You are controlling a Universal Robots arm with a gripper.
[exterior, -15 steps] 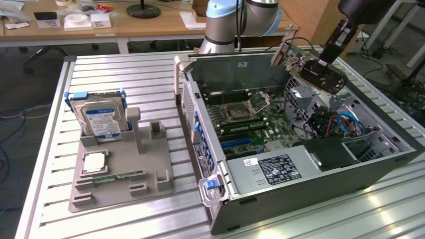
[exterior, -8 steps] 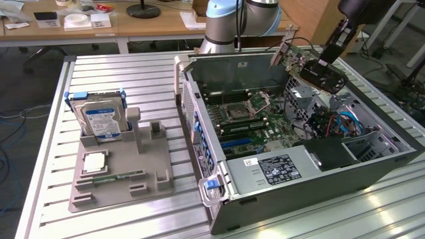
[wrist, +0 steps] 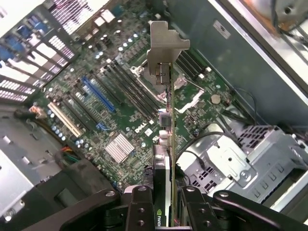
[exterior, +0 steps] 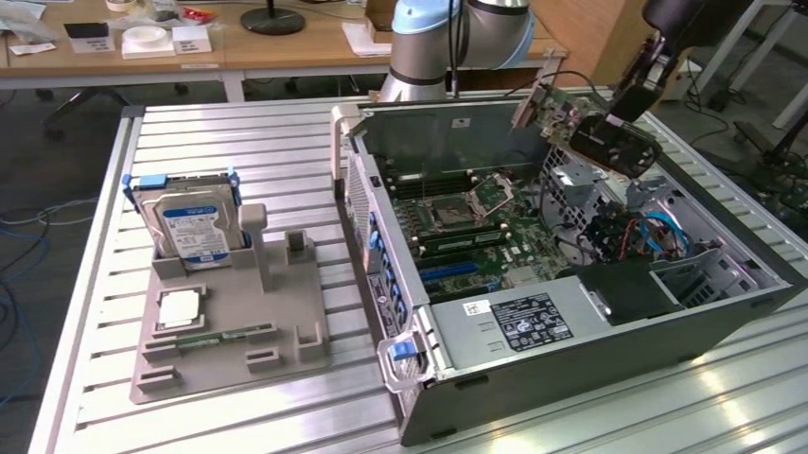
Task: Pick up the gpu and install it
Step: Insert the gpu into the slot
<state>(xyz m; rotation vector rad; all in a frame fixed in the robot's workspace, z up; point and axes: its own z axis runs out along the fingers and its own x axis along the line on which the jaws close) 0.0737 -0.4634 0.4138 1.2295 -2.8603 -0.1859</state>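
My fingers (wrist: 140, 211) pinch the gpu (exterior: 614, 147) at one end | it hangs above the motherboard (wrist: 101, 115) in the open case (exterior: 543, 364) | I judge it light, stiff, fragile: hold its edges.

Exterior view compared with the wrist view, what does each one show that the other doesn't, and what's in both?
Exterior view: the slatted aluminium table, the grey plastic parts holder with a silver hard drive standing in it, and the whole open grey computer case. Wrist view: a small silver finned heatsink and round coin cell on the board. Both: the green motherboard, and the black flat gpu card clamped in the tool above the case.
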